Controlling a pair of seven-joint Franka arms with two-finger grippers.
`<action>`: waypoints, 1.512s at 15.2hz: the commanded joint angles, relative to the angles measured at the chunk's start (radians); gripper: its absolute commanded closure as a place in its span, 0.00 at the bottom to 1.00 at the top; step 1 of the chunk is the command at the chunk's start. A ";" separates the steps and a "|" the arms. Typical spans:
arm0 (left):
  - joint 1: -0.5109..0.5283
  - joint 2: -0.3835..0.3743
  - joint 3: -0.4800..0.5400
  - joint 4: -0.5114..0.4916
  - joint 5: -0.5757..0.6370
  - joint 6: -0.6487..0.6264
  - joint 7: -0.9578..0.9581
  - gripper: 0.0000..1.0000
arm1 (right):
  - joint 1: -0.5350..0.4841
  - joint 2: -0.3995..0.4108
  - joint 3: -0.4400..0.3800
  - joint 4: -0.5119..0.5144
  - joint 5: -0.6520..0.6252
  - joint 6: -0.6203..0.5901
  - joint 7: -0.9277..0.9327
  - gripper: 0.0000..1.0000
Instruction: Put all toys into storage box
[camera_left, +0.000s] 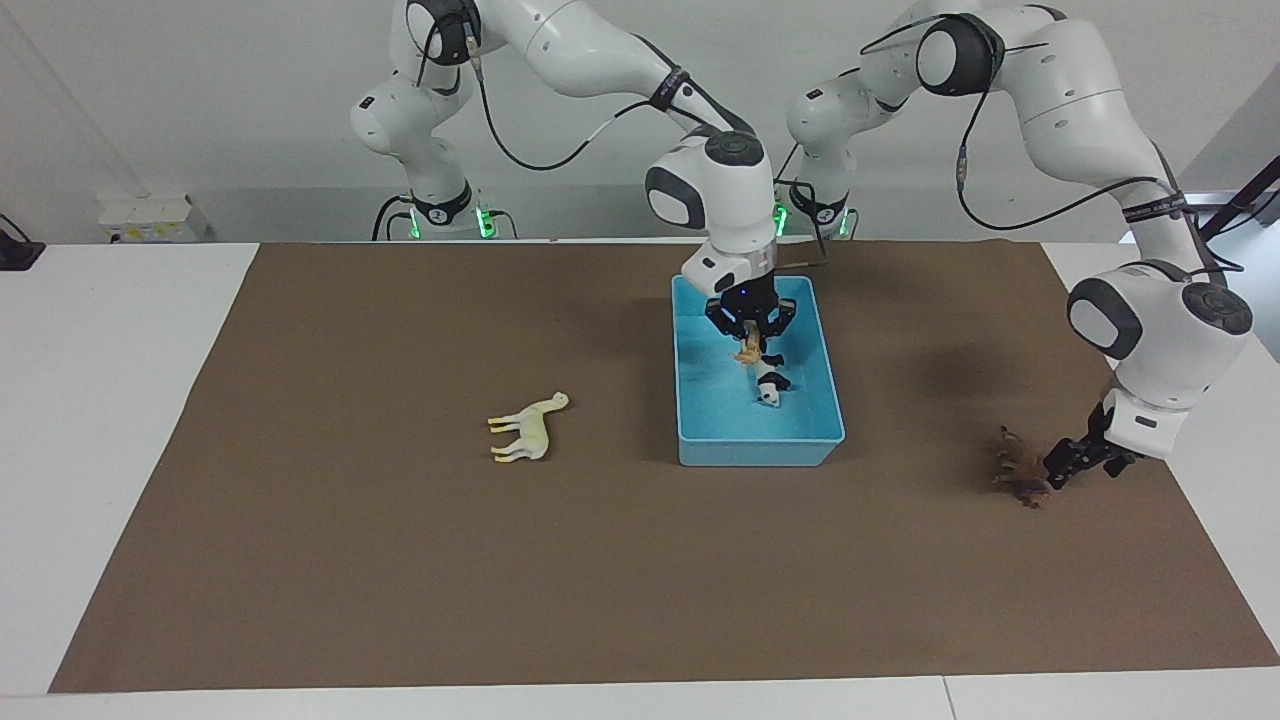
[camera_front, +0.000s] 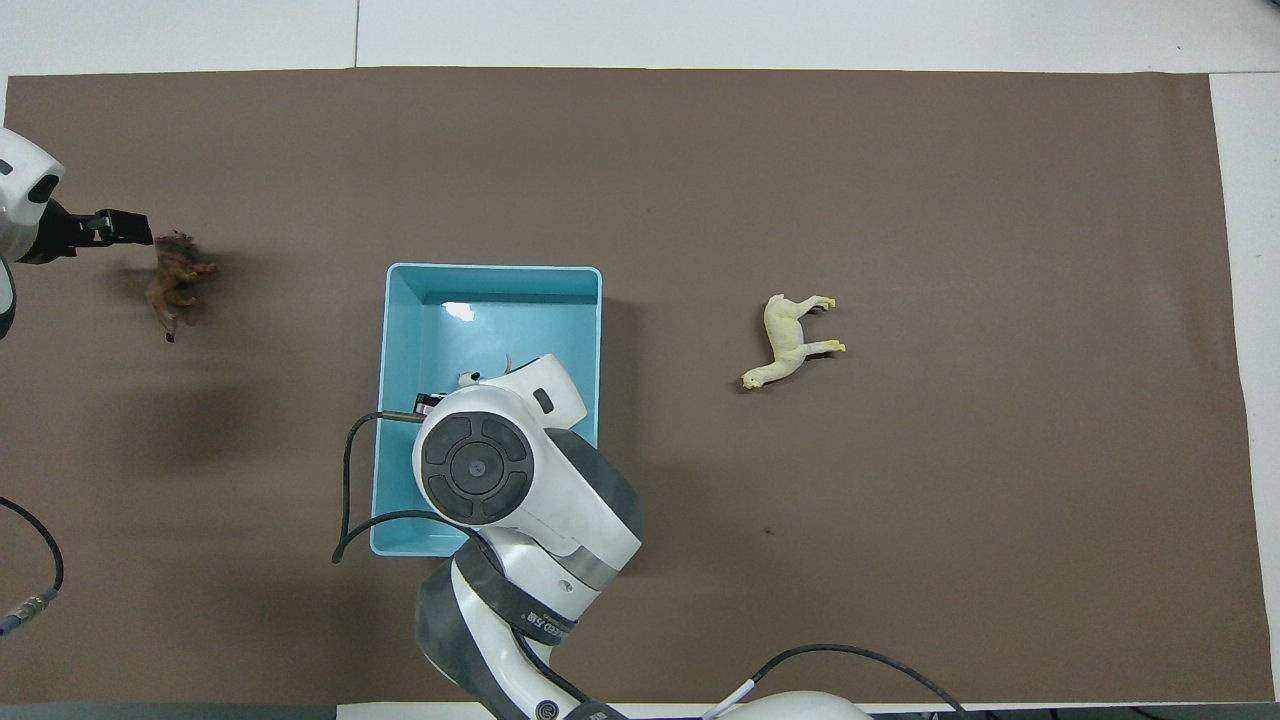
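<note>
The light blue storage box (camera_left: 705, 415) sits mid-table; it also shows in the overhead view (camera_front: 495, 270). My right gripper (camera_left: 748, 340) is low over the box, shut on the orange tiger (camera_left: 746, 353). The panda (camera_left: 770, 386) lies in the box just under it; a bit of it shows in the overhead view (camera_front: 468, 379), where the arm hides the tiger. The cream llama (camera_left: 530, 428) (camera_front: 790, 340) lies on its side on the mat toward the right arm's end. The brown lion (camera_left: 1022, 468) (camera_front: 175, 282) is on the mat toward the left arm's end. My left gripper (camera_left: 1062, 466) (camera_front: 128, 229) is low, right beside the lion.
A brown mat (camera_left: 400, 560) covers most of the white table (camera_left: 100, 400). The right arm's wrist and cable hang over the part of the box nearer the robots (camera_front: 480, 470).
</note>
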 joint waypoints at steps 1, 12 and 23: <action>-0.008 0.026 -0.009 0.024 -0.081 0.025 0.000 0.00 | 0.000 -0.025 -0.001 0.008 0.011 -0.036 0.072 0.00; -0.048 0.002 0.017 -0.084 -0.056 0.061 -0.010 0.35 | -0.285 -0.111 -0.046 0.103 -0.040 -0.375 -0.315 0.00; -0.254 -0.120 0.007 0.209 -0.082 -0.585 -0.431 1.00 | -0.424 -0.249 -0.047 -0.405 -0.040 -0.044 -0.667 0.00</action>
